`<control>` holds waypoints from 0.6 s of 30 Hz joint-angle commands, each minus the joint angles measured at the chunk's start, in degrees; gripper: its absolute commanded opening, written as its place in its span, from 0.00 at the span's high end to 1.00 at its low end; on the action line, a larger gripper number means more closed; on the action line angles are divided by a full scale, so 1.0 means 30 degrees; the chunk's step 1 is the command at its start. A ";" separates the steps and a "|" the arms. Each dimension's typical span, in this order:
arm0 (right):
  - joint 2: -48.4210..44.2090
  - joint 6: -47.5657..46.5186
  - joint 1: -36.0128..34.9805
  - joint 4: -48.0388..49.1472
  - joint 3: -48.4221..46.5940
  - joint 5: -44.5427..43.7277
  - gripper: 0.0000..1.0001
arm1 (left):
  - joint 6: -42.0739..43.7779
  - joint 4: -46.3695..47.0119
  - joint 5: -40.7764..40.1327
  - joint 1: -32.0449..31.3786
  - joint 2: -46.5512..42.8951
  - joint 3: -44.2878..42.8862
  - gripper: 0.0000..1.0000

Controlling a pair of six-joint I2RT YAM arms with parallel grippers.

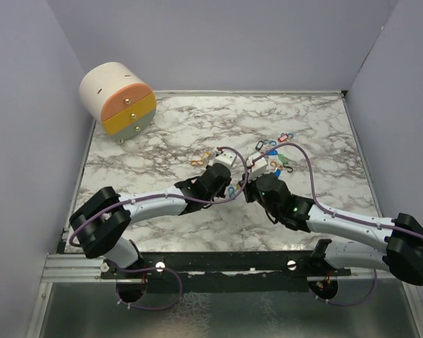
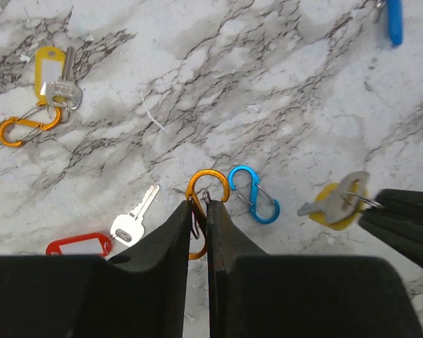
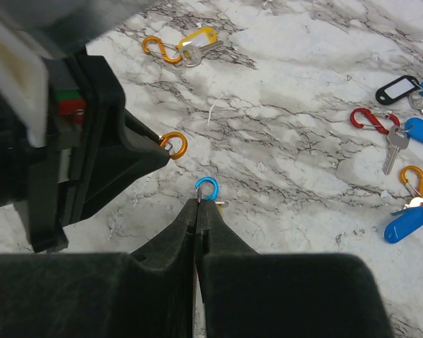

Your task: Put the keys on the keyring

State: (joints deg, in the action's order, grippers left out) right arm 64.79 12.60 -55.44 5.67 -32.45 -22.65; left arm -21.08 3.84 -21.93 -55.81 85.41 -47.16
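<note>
Left gripper (image 2: 206,209) is pinching the orange carabiner (image 2: 209,172) by its lower half, fingers nearly together. The upper loop and gate are standing proud of the tips. Held that way, I judge, to give the other arm a fixed, reachable opening.

Right gripper (image 3: 199,205) is facing it from close by, fingers pressed fully together. In the left wrist view a yellow-tagged key (image 2: 335,205) is sitting right at its tips, its thin wire ring running in toward them. It appears to be carrying that key by the ring, blade pointing at the orange carabiner. Its own camera is not confirming this, since the fingers are hiding whatever lies between them.

Blue carabiner (image 2: 254,195) is lying on the marble table (image 2: 282,91) between the two grippers, just beside the orange one. Neither is gripping it, as far as I can tell.

Elsewhere:
- A red-tagged key (image 2: 77,245) is lying loose near the left fingers.
- A second orange carabiner (image 2: 28,128), further off, is already carrying a yellow tag and key.
- More tagged keys (image 3: 421,132) are waiting well apart to the right.

Judgement: the threading step is in hand. The ring must meet the gate squarely, and a small misalignment risks twisting the carabiner in its grip.
</note>
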 commanded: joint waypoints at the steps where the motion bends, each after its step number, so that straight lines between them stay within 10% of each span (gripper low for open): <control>1: -0.0358 0.0069 -0.0091 0.0437 0.0007 -0.0061 0.99 | -0.0759 0.0585 0.0905 0.0800 0.1305 0.0307 1.00; 18: -0.0978 0.0206 -0.0093 -0.0096 0.0093 -0.0201 0.99 | -0.1890 0.1098 0.1210 0.1553 0.3531 0.0623 0.84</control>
State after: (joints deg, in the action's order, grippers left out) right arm 63.77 13.02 -55.44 5.13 -32.45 -22.72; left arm -25.41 6.42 -19.84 -51.37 94.26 -46.33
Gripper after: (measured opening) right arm 0.010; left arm 0.147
